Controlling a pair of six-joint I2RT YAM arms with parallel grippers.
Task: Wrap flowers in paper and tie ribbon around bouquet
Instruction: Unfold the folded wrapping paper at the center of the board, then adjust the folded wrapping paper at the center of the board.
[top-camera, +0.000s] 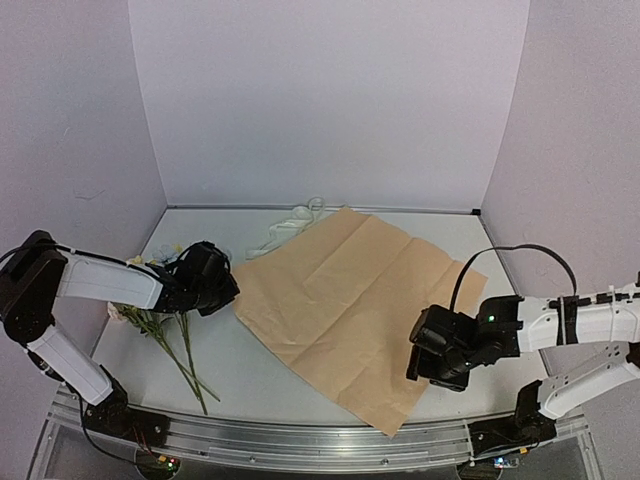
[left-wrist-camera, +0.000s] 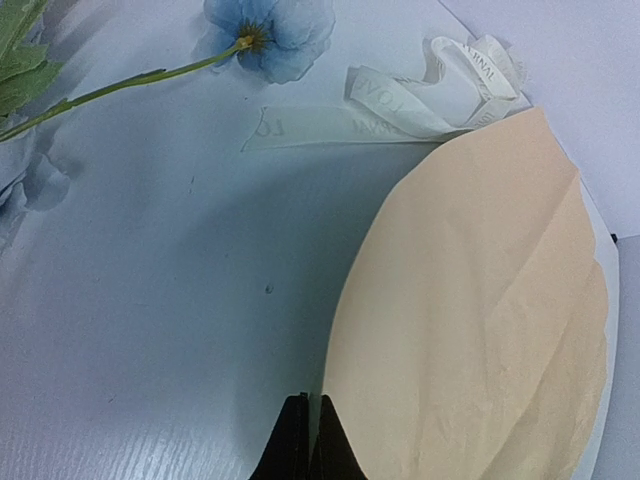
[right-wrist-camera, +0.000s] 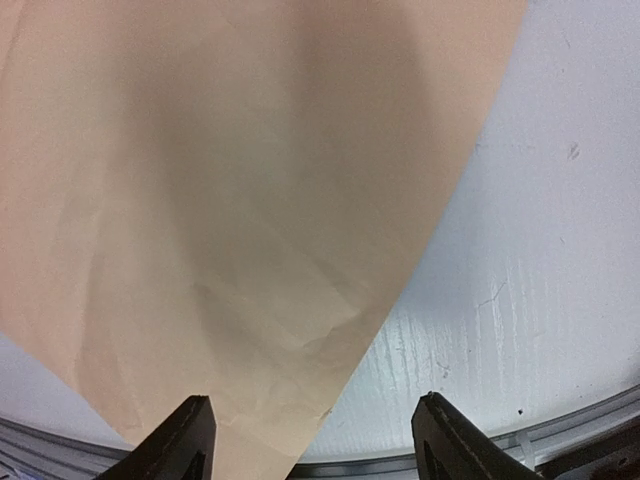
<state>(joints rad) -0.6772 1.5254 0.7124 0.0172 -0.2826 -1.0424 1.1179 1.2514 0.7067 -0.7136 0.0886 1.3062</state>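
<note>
Here the right gripper (right-wrist-camera: 315, 402) stands wide apart over the paper's (top-camera: 350, 300) near right edge, holding nothing. The left gripper (left-wrist-camera: 306, 408) is pressed together at its left corner; the flowers (top-camera: 165, 335) lie left of it.

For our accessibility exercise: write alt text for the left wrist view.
Tan paper fills the right half, its edge meeting the shut left gripper at the bottom. A cream ribbon lies beyond it, and a blue flower on a green stem at top left, on a white table.
</note>
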